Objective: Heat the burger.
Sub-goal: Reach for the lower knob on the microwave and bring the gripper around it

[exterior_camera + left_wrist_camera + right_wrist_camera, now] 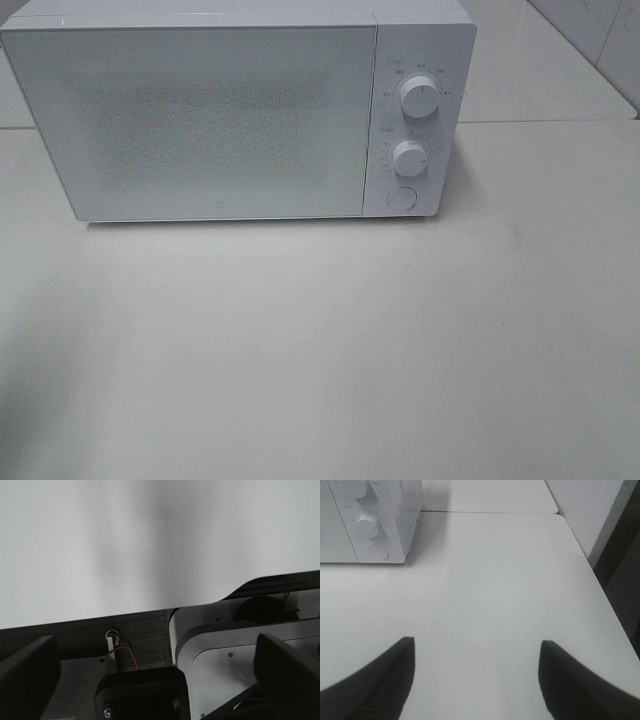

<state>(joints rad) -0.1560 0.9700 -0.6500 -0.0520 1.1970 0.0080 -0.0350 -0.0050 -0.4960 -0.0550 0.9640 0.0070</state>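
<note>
Microwave oven (235, 115), white, stands at the far side of a pale table (320, 350), turned to face the camera. Its door (195, 120) is shut, and the frosted, dotted window shows nothing that can be made out behind it. On the control panel to the right of the door sit an upper dial (418, 97), a lower dial (410, 158) and, below them, a round button (400, 198).

The burger appears in none of the three views, so where it lies cannot be told.

The right gripper (476, 645) hangs over bare tabletop, its two dark fingers (385, 680) spread wide with nothing between them. The panel end of the microwave is ahead of it and well apart.

The left gripper (155, 637) is also spread wide and holds nothing. Between its fingers (285, 670) the wrist view shows the table's edge, a dark strip, a white machine housing (210, 650) and a thin orange wire (125, 652).
</note>
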